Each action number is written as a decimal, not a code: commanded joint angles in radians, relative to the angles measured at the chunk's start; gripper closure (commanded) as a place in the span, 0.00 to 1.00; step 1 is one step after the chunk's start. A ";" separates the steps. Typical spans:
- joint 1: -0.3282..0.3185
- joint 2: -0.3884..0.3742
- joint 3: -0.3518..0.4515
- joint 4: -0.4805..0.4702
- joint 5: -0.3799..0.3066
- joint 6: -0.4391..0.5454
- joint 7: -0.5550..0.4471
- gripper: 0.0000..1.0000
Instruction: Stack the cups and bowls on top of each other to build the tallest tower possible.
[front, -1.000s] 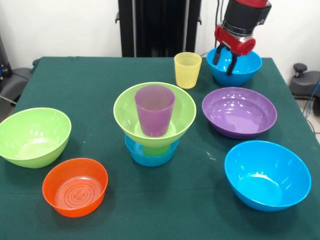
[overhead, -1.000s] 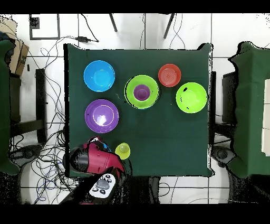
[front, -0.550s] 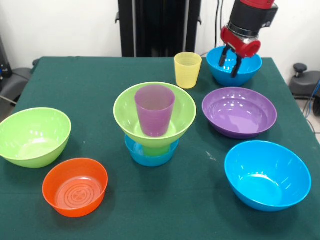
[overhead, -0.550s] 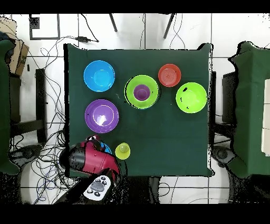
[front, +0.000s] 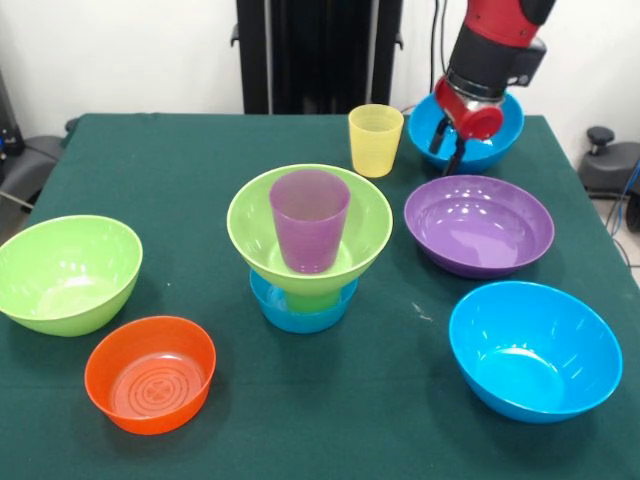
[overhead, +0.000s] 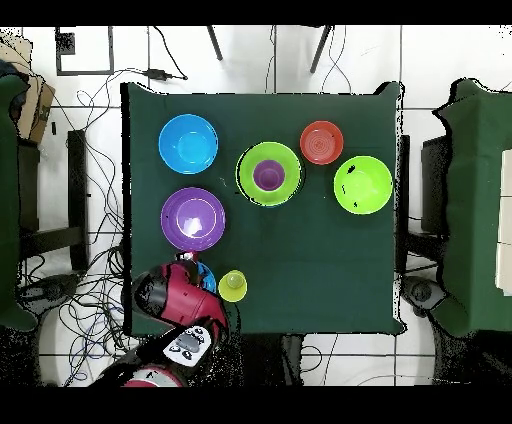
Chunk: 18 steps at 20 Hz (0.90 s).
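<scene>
You have the gripper (front: 447, 140) spread open, empty, over the far-right blue bowl (front: 500, 138). Your tower (front: 309, 250) stands mid-table: purple cup (front: 309, 220) in green bowl (front: 360, 235), on the small blue bowl (front: 300, 312). No writing is legible.

Green table (front: 200, 150), cables (overhead: 90, 90) around

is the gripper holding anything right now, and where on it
Nothing is held: the gripper hangs open over the far blue bowl.
</scene>
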 joint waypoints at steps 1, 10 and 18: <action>-0.016 0.098 0.140 -0.005 0.067 -0.101 0.260 0.00; 0.069 0.055 0.069 0.005 0.108 0.041 0.263 0.00; 0.070 0.025 0.009 -0.010 0.080 0.162 0.199 0.00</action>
